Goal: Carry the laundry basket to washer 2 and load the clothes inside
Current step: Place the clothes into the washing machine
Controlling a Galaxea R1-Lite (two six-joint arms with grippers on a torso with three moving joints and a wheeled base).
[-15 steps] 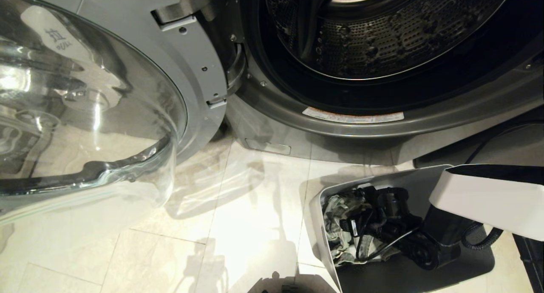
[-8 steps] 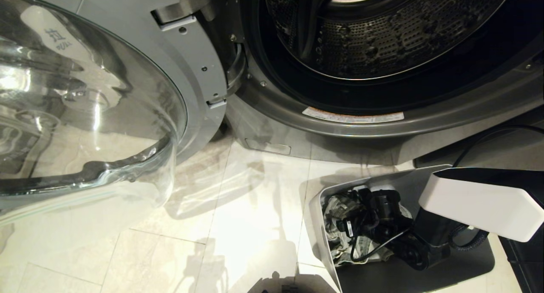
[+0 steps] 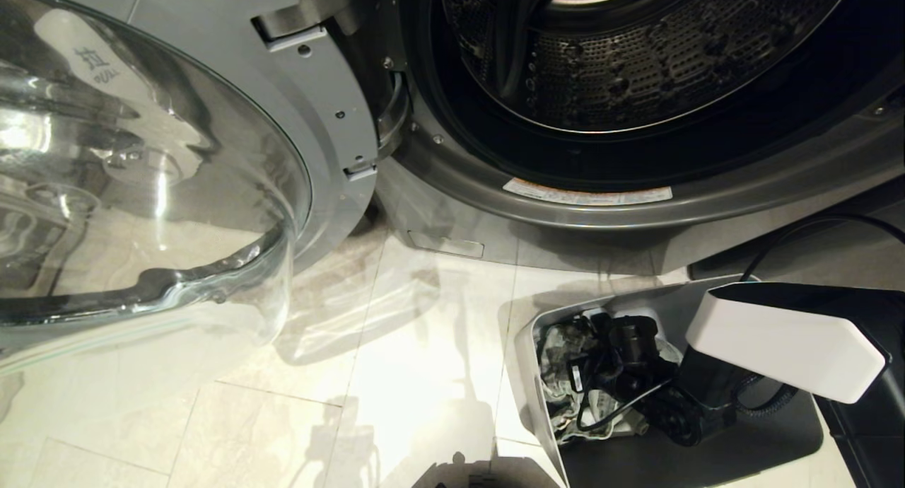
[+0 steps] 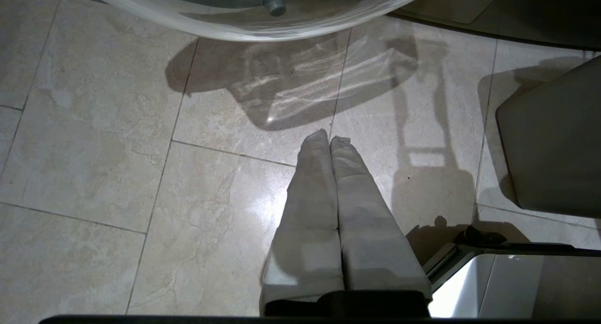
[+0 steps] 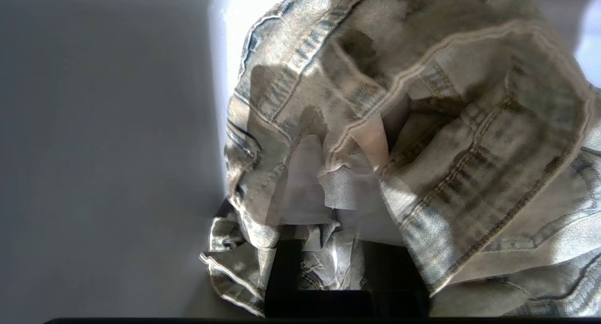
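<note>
**Right hand in the basket, gripping the denim**

On the tiled floor (image 3: 396, 375) in front of the washer (image 3: 636, 212), the grey laundry basket (image 3: 527, 375) sits just below the machine's open mouth. The washer's glass door (image 3: 141, 177) is swung wide to the left, and the perforated drum (image 3: 636, 64) shows bare metal. The right hand (image 3: 576, 375) reaches down into the basket, its fingers closed on the clothes (image 5: 422, 141), a crumpled bundle of faded denim lying against the basket's left wall. The left hand (image 4: 328, 138) hangs over the floor beside the basket with its fingers pressed together, holding nothing.
</note>
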